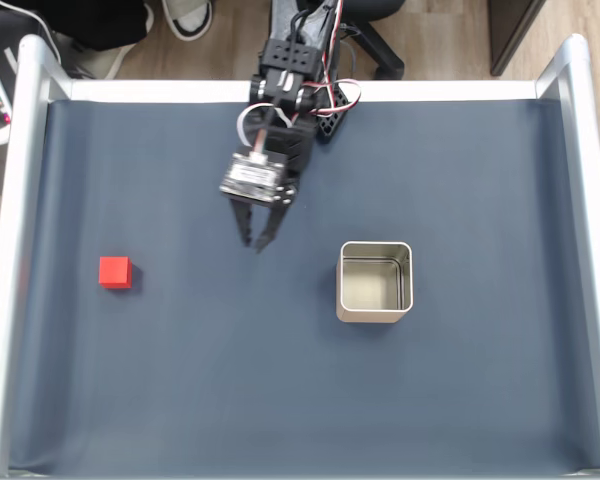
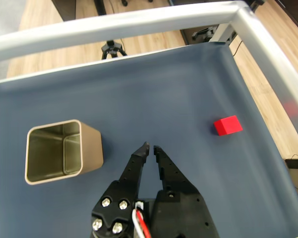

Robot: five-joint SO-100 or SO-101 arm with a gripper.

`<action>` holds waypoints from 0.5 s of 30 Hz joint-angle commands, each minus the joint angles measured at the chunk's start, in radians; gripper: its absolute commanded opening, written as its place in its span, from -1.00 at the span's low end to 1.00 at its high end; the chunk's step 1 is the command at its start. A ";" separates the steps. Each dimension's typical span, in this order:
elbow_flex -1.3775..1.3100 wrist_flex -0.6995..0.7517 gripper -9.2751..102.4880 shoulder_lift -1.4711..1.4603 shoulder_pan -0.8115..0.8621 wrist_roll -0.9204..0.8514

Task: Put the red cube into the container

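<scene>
The red cube (image 1: pixel 115 271) is seen resting flat on the dark blue mat (image 1: pixel 180 380), near the left side of the fixed view and well apart from everything else; in the wrist view the cube (image 2: pixel 227 125) appears at the right, close to the mat's edge. The container (image 1: pixel 376 282), a square silvery tin with rounded corners, is set upright on the mat to the right of centre in the fixed view, its opening facing up and nothing visible inside; in the wrist view the container (image 2: pixel 62 150) is found at the left, its pale inner walls shown. Between the two, nearer the container, the gripper (image 1: pixel 257 237) is held above the mat with its black fingers drawn nearly together, only a thin gap left at the tips, and nothing is gripped; the same narrow gap is shown at the gripper (image 2: pixel 150 147) in the wrist view. The arm (image 1: pixel 290 90) is reached in from the top edge of the fixed view, with red, white and black wires looped around it. The mat is bordered by a silvery metal frame (image 1: pixel 20 250). Beyond the frame, a light wooden floor (image 2: pixel 139 44) is visible, and a small black tripod (image 2: pixel 112 49) is stood on it.
</scene>
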 commanded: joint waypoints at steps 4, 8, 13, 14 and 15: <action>-0.325 0.135 -0.82 -0.261 0.178 0.041; -0.451 0.153 -0.78 -0.402 0.298 0.072; -0.549 0.149 -0.71 -0.540 0.422 0.135; -0.568 0.147 -0.70 -0.568 0.443 0.150; -0.584 0.147 -0.68 -0.592 0.465 0.170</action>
